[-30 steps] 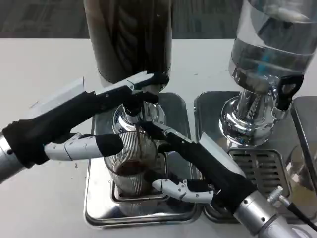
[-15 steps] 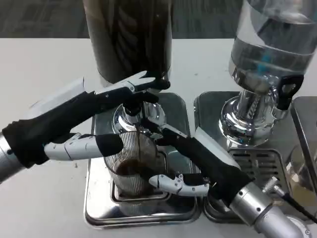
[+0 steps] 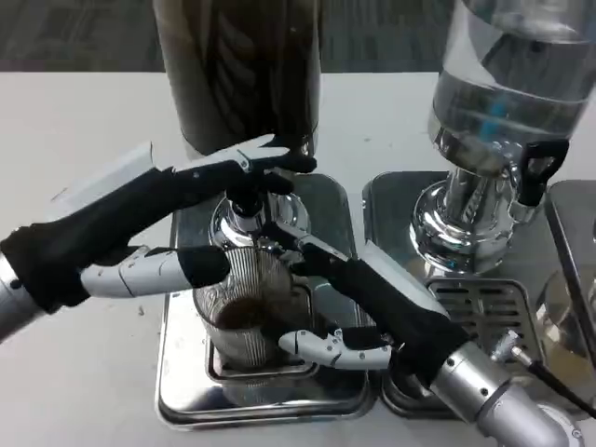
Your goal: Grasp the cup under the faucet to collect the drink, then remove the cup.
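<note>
Cup [image 3: 244, 312] sits on the drip tray [image 3: 186, 396] right under the faucet [image 3: 244, 209] of the dark drink dispenser [image 3: 237, 70], with a shallow layer of dark drink at the bottom. Right hand [image 3: 358, 307] is open at the cup's right side, one finger low across the front, others up by the rim. Compared with a second ago it has barely moved and its fingers have opened slightly, so the grip looks no more settled. Left hand [image 3: 154, 219] has barely moved: upper fingers reach over the faucet lever, a lower finger lies beside the cup's left side; cannot tell if they're pressing or just touching. Drink level looks about the same, maybe slightly up. Judgement: filling stage, cup barely filled, removal not started. Clear water dispenser [image 3: 507, 102] stands to the right on its own tray.
</note>
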